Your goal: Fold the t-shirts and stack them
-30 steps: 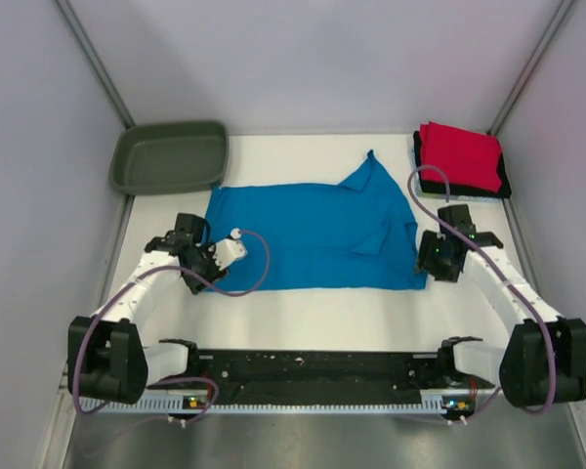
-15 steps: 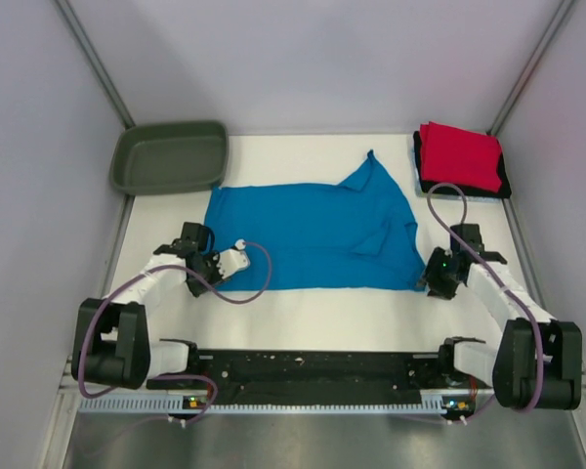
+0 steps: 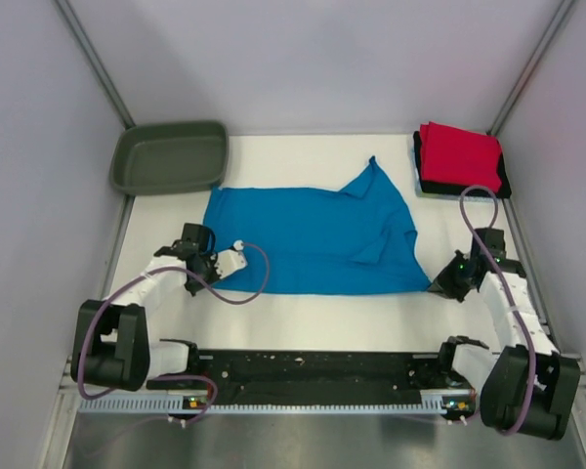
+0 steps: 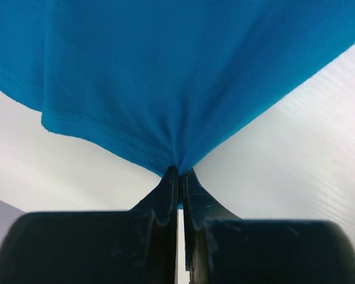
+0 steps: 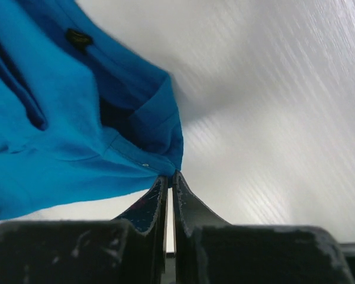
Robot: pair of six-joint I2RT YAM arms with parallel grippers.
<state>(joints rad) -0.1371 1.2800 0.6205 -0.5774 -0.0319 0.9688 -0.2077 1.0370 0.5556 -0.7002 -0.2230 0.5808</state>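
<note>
1. Your left gripper (image 4: 179, 175) is closed, pinching the hem of the blue t-shirt (image 3: 313, 239) at its near-left corner.
2. Your right gripper (image 5: 170, 177) is closed too, pinching the shirt's near-right corner.
3. The shirt lies spread across the middle of the table (image 3: 322, 322).
4. A folded red t-shirt (image 3: 459, 154) sits on a black t-shirt (image 3: 504, 181) at the far right; a green tub (image 3: 169, 156) sits far left.

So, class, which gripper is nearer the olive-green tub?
Left. The left gripper pinches the near-left corner of the blue shirt, on the near side of the tub. The right gripper pinches the shirt's near-right corner, across the table from the tub.
</note>
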